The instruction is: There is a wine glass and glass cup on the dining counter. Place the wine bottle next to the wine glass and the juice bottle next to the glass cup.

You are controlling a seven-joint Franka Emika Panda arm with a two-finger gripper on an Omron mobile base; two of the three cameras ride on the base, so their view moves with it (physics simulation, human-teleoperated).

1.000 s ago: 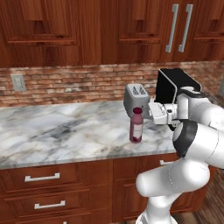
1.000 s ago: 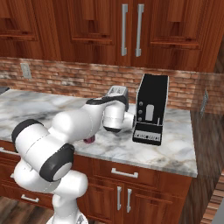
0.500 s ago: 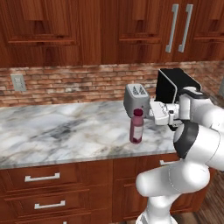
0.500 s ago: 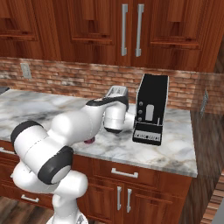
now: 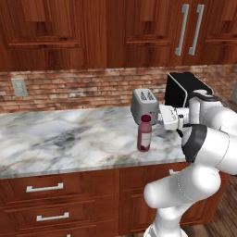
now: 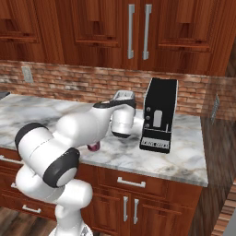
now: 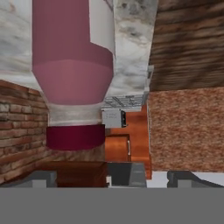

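End effector point(image 5: 159, 115) slightly farther right of the juice bottle point(image 5: 144, 134), drawn back.

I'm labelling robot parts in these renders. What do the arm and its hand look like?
The arm is a chain of smooth, rounded glossy white shells with dark grey to black bands at the joints. No cables or markings are visible. The hand is a boxy white block; its two small finger tips are dark grey.

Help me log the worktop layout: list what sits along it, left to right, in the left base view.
Wall outlet → juice bottle → toaster → gripper → black coffee machine.
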